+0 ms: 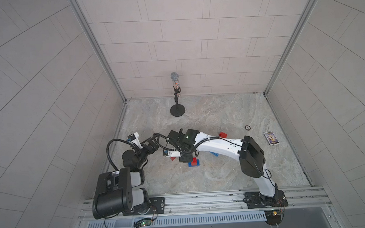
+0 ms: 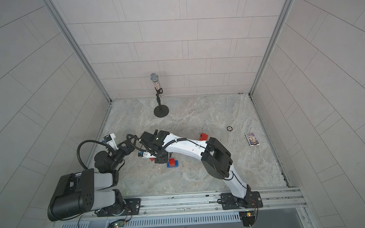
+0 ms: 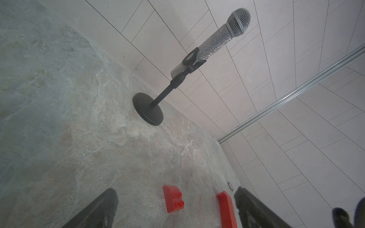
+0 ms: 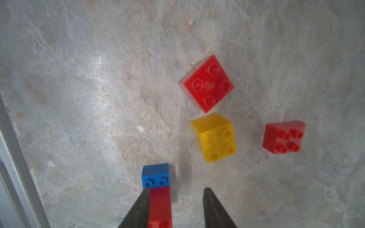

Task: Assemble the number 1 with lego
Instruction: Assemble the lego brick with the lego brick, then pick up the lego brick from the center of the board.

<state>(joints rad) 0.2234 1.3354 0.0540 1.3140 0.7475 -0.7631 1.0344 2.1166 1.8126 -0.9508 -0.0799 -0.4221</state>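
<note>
A: Part-way gap between the right fingers (image 4: 141,209), low over the table (image 4: 79,98): one pad against the red brick (image 4: 160,203), the other clear of it. No grip.

B: Red brick seated on the blue brick (image 4: 156,177), two blue studs bare at the end. Reads as the foot of the number 1, placing done, release in hand.

A: Wide spread on the left fingers (image 3: 98,211), nothing held. Ahead of them on the table, a rounded red brick (image 3: 173,199) and a second red piece (image 3: 226,209).

B: Next, probably: lift straight up without nudging the stack, then fetch a loose piece. Nearest, the yellow brick (image 4: 215,138), just beside a square red brick (image 4: 208,84); a far red brick (image 4: 283,137) out to the side.

A: Calls for a squared-up grasp, studs lined over studs, a firm press down.

B: Any writing? Printed card box (image 1: 271,138) well apart from the bricks, lettering too small to read. Nothing legible on the studs. No label visible on the microphone (image 1: 175,83) at the back.
</note>
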